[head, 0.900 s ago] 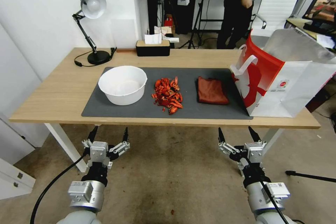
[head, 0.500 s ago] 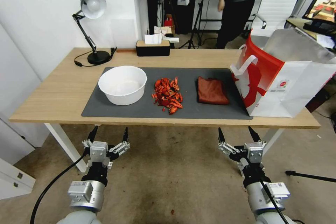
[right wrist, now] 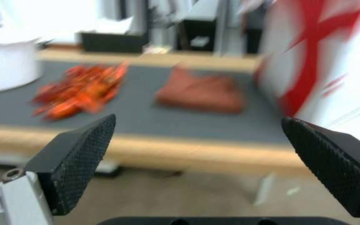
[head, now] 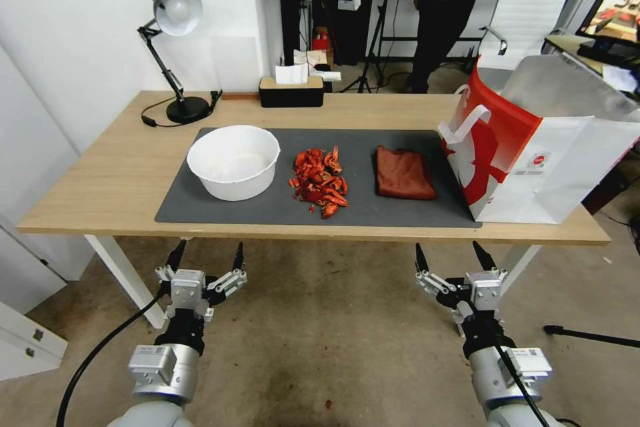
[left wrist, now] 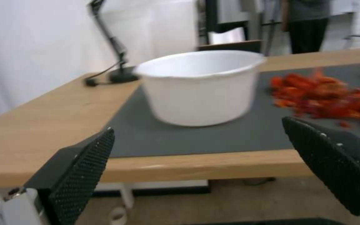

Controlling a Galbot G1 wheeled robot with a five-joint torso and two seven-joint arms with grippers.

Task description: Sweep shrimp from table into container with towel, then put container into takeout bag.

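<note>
Right gripper [right wrist: 198, 147] spread wide, nothing between the fingers, low before the table [right wrist: 213, 157] edge. On the mat [right wrist: 147, 120]: shrimp [right wrist: 80, 90] left, towel [right wrist: 201, 95] beside them, takeout bag [right wrist: 326, 62] right, container [right wrist: 5, 67] far left.

- Right wrist view: blurred throughout; takeout bag [right wrist: 322, 62] cut off at 3 o'clock, container [right wrist: 5, 65] at 9 o'clock.
- Left wrist view: shrimp [left wrist: 334, 100] smeared, cropped at 3 o'clock.
- Head view: bag logo too small to read.
</note>
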